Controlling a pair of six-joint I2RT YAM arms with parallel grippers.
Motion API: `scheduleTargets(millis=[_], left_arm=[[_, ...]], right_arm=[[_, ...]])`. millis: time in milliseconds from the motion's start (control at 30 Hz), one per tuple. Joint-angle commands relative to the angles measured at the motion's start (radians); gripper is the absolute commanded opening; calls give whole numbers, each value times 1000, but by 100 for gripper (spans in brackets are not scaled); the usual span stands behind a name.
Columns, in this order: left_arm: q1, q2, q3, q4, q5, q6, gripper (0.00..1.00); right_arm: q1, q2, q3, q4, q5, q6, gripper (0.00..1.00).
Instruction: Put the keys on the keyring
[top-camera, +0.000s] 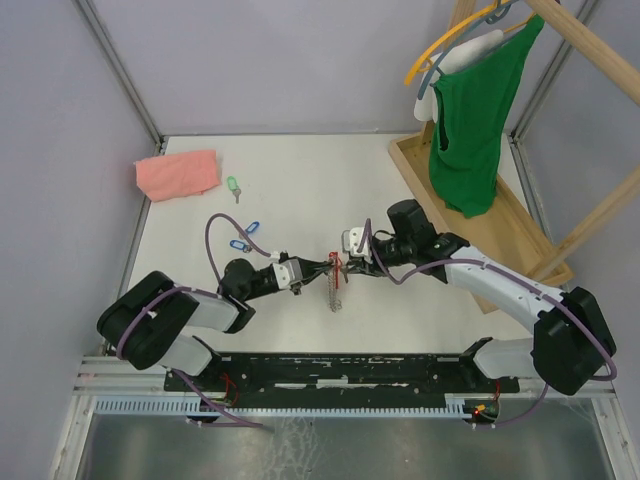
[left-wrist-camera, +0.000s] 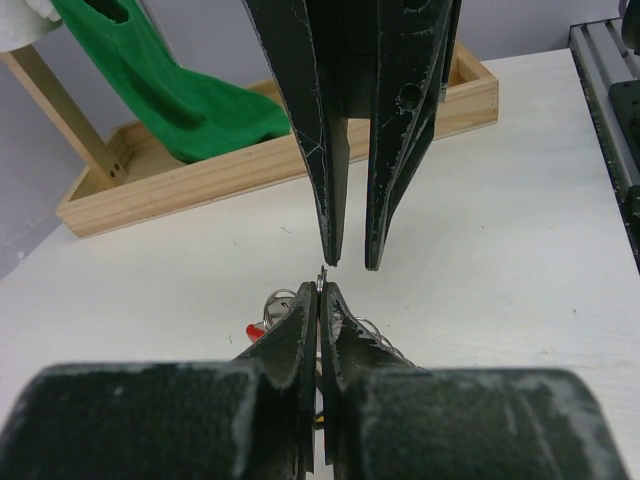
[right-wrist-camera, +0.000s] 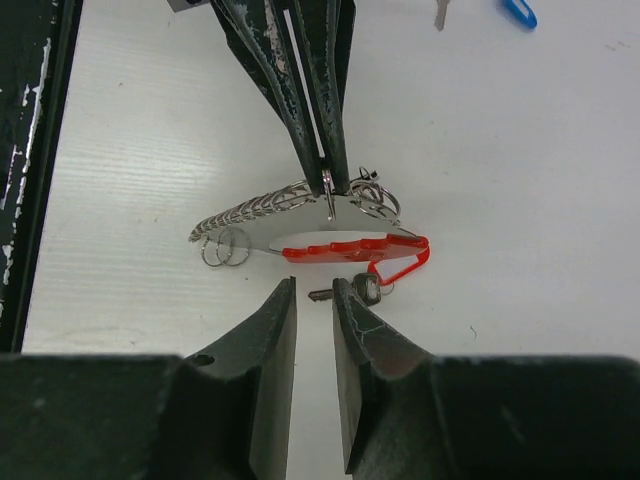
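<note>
The keyring (right-wrist-camera: 290, 232), a grey metal strip with a row of loops and a curved red band, hangs above the table at the centre (top-camera: 335, 290). My left gripper (left-wrist-camera: 320, 288) is shut on one small loop of it, also seen in the right wrist view (right-wrist-camera: 328, 180). My right gripper (right-wrist-camera: 313, 285) is open a little, just in front of the keyring. The blade tip of the red-tagged key (right-wrist-camera: 350, 293) lies between its fingertips. Two blue keys (top-camera: 245, 236) and the green key (top-camera: 233, 186) lie at the back left.
A pink folded cloth (top-camera: 177, 174) lies at the back left. A wooden tray (top-camera: 480, 205) with a rack and a hanging green shirt (top-camera: 470, 110) stands at the right. The arms' base rail (top-camera: 330, 370) runs along the near edge.
</note>
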Motion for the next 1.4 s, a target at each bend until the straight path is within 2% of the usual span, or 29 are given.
scheduleTargets(millis=[0,167,400,600,767,800,1067,1200,1367], left_arm=[[1,19,-2,180,0,-59,3],[1,19,2,183,9,-64,3],[1,18,2,193,13,-70,3],[1,20,4,198,17,-80,3],[1,19,3,181,10,-77,3],[1,16,4,164,7,-72,5],[1,-44,43,-45,24,-16,22],[0,-68,59,-125,42,9,26],[0,-63,69,-139,72,9,30]], right_arm=[[-7,-14,-24,192,-100,62,29],[-8,-2,-47,273,-108,100,30],[-8,15,-48,300,-131,119,29],[-8,29,-33,277,-158,113,22],[-8,35,21,144,-134,60,2],[-6,32,34,117,-124,51,1],[56,47,151,-148,52,-51,1],[87,59,210,-221,127,-61,1],[113,79,265,-291,194,-71,1]])
